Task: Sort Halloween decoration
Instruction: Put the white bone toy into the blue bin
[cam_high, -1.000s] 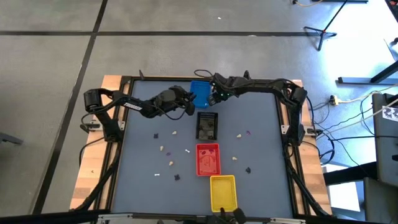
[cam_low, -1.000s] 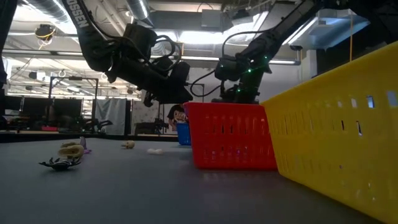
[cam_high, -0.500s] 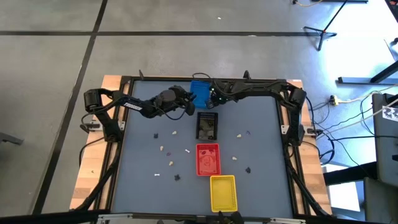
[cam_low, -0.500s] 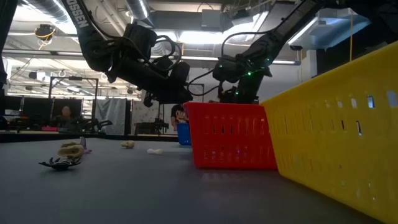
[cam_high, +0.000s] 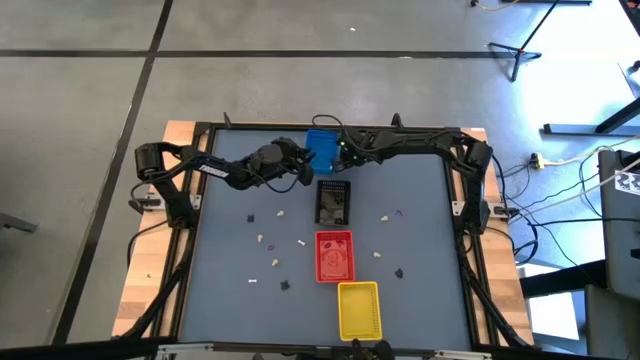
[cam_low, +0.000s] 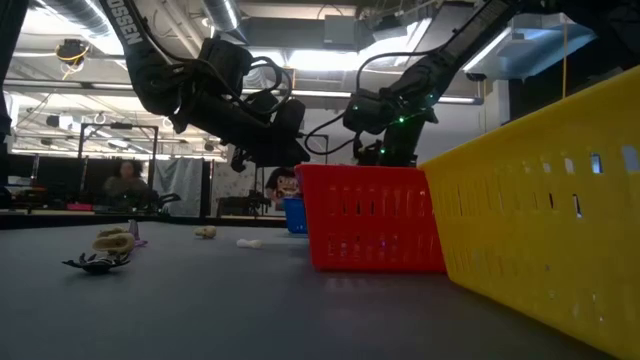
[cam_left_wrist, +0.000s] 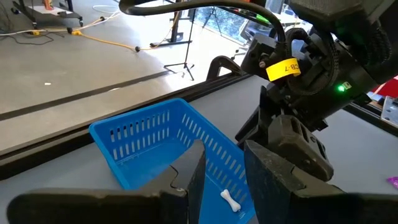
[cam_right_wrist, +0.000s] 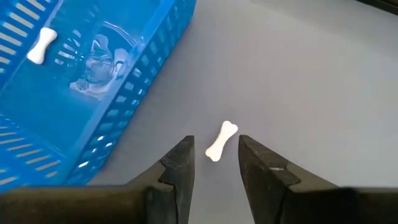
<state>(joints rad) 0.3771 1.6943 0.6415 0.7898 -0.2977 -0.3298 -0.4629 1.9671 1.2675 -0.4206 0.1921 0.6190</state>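
My right jaws (cam_right_wrist: 214, 163) hang spread over a white bone (cam_right_wrist: 220, 141) beside the blue tray (cam_right_wrist: 93, 93): light, stiff, slippery. I'd pinch its shaft.

A small white bone (cam_right_wrist: 221, 141) lies flat on the grey table, just beside the blue tray (cam_right_wrist: 134, 93). A second white bone (cam_right_wrist: 41, 45) lies inside that tray. More tiny cream pieces (cam_high: 281, 214) and dark pieces (cam_high: 284, 285) lie scattered either side of the trays.
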